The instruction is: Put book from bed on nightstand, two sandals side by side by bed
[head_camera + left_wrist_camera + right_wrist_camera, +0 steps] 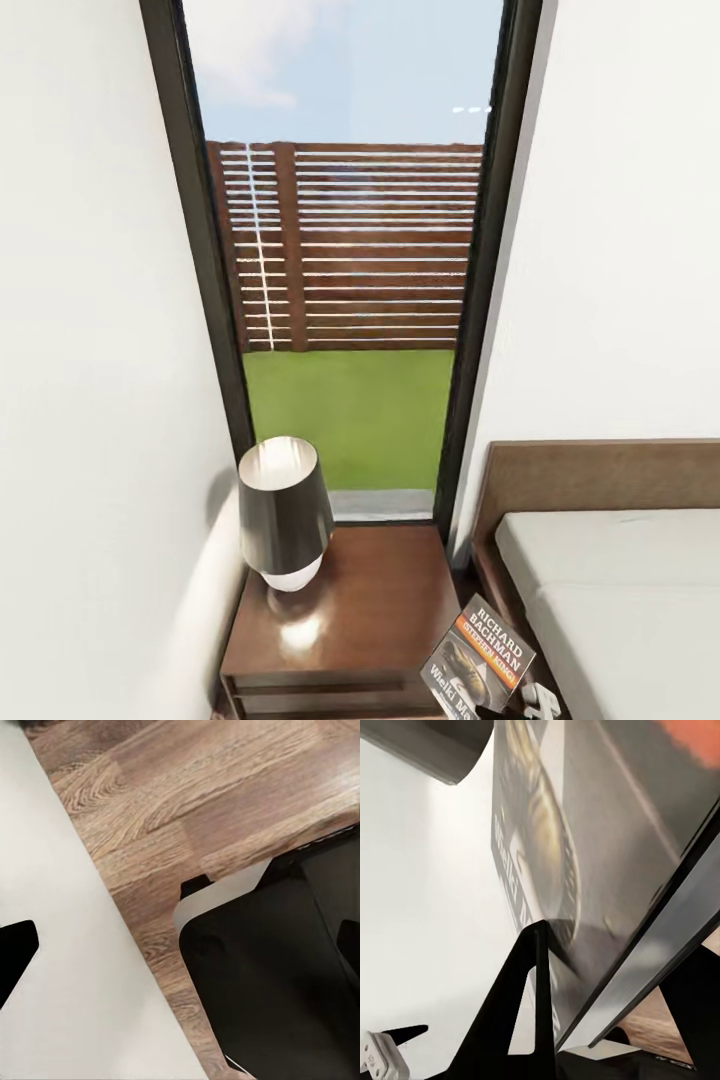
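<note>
The book (478,660), dark grey with an orange band and white lettering, hangs tilted above the front right corner of the nightstand (370,600), close to the bed (610,580). My right gripper (512,708) is shut on its lower edge at the bottom of the head view. In the right wrist view the book's cover (585,855) runs between the black fingers (521,1005) of my right gripper (607,1020). My left gripper (180,952) is open with nothing in it, above the wood-plank floor (187,802). The sandals are out of view.
A black-shaded lamp (285,520) stands on the nightstand's back left part. A tall dark-framed window (350,300) rises behind it, with white walls on both sides. The bed's brown headboard (600,475) meets the right wall. A black part of the robot (277,982) lies under the left gripper.
</note>
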